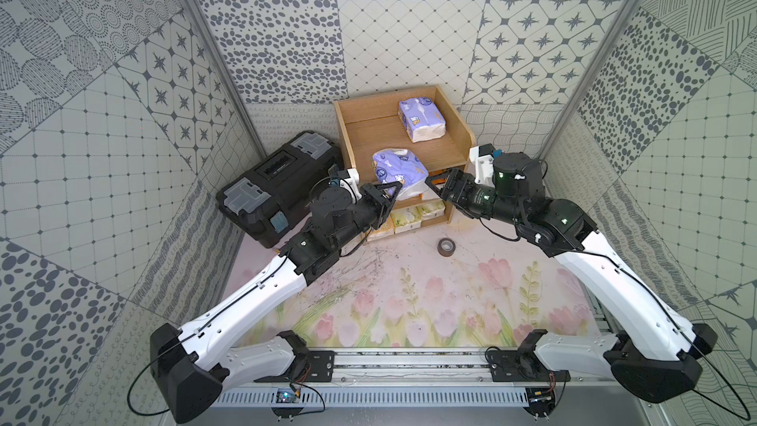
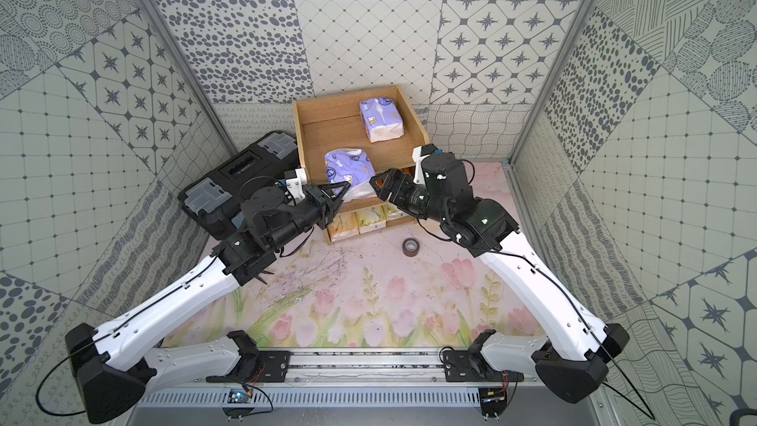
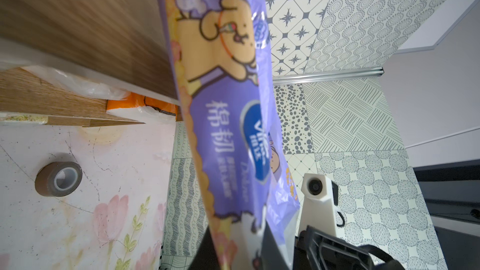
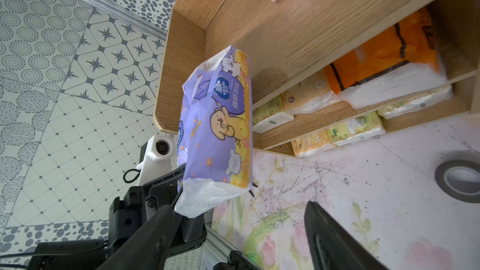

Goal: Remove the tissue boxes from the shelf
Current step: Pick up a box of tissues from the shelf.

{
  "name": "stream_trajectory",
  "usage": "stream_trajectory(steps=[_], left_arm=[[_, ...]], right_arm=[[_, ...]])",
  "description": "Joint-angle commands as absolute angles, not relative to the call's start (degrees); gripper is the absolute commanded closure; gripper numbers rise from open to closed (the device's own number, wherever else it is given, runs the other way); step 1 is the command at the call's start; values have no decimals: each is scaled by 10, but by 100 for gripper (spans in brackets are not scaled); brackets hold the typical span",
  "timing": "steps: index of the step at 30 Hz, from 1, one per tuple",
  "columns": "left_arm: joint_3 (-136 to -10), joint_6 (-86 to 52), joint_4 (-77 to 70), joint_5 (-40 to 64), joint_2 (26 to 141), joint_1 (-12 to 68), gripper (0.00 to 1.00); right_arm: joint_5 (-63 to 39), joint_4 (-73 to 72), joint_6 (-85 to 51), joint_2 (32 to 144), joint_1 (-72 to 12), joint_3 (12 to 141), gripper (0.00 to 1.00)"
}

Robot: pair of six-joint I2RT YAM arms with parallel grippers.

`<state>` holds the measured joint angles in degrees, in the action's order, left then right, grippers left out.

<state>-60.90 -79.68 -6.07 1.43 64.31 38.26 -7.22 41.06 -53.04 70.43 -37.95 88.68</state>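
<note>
**Left gripper** point(image 1: 396, 189): clamped on the clear plastic end of a lavender tissue pack point(image 1: 395, 168). The pack is roughly level, slightly tilted, at the front edge of the top tier of the wooden shelf point(image 1: 364, 133). Whether it touches the wood cannot be determined.

**Right gripper** point(image 1: 434, 184): jaws spread wide, empty, just beside the same pack.

**Markings:** in the left wrist view the pack point(image 3: 228, 131) shows white characters "棉韧", a blue oval badge that appears to read "Vinda", and a tan cartoon animal. Finer print is illegible.

**Shelf contents:**
- A second lavender pack point(image 1: 422, 120) lies flat at the back of the top tier.
- An orange pack point(image 4: 384, 55) sits on the middle tier.
- Cream and yellow-green packs point(image 4: 353, 128) occupy the middle and bottom tiers, labels unreadable.

**Surroundings:** a grey tape roll point(image 1: 445, 247) lies on the floral table mat point(image 1: 409, 293) in front of the shelf. A black toolbox point(image 1: 274, 186) stands beside the shelf.
</note>
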Motion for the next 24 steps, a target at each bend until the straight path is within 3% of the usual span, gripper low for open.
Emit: stream_trajectory(steps=[1,6,14,19,24], left_arm=[[-574,-736,-69,97,604,384,97],[-520,-718,-84,155,554,384,100],[-477,-694,-121,221,508,384,100],[-452,-698,-148,247,490,384,100],[-434,-700,-151,251,472,384,100]], right_arm=[[-148,416,-495,686,-364,875,14],[-247,397,-509,685,-357,844,12],[-324,270,-594,672,-357,745,19],[-348,181,-648,671,-356,699,28],[-365,95,-697,668,-359,659,47]])
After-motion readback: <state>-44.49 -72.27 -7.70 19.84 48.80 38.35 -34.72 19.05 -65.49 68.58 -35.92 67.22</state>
